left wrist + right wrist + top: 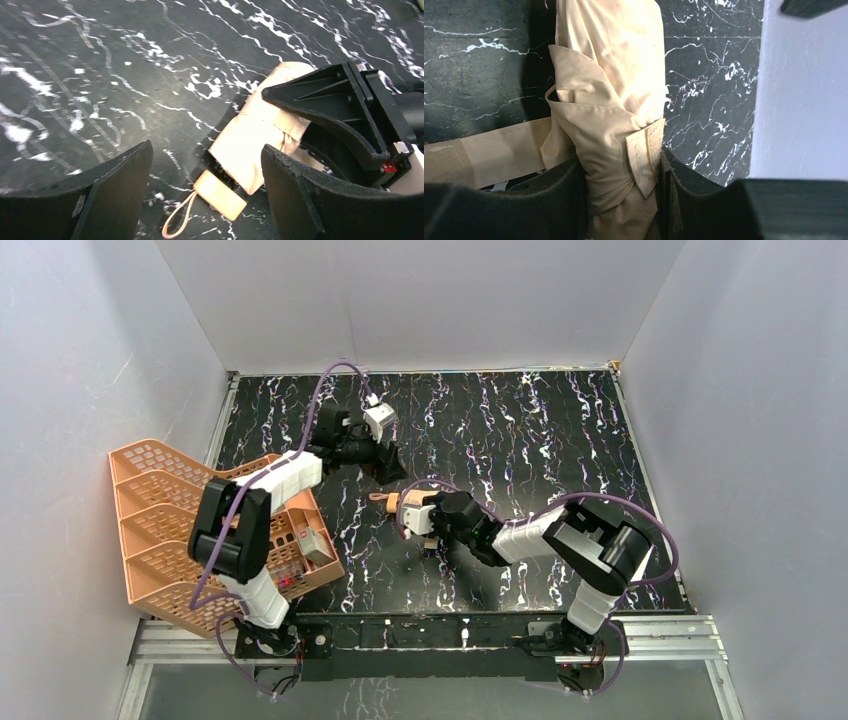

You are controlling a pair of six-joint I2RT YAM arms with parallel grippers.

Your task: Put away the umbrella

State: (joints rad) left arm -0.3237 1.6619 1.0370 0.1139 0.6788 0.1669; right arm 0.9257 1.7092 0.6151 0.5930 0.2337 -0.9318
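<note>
The umbrella (408,503) is folded into a tan bundle near the middle of the table. My right gripper (425,518) is shut on its canopy (614,100), with the fabric pinched between both fingers (621,165). A tan closure band (489,150) trails off toward the front. In the left wrist view the canopy (250,145), the small tan handle (220,194) and its strap loop (177,220) show just below my left gripper (206,150). That gripper is open and touches none of them. It hovers just behind the umbrella (388,465).
An orange mesh tray rack (160,510) stands at the left edge beside the left arm's base, with a small grey box (315,545) on its near corner. White walls enclose the black marbled table (520,440) on three sides.
</note>
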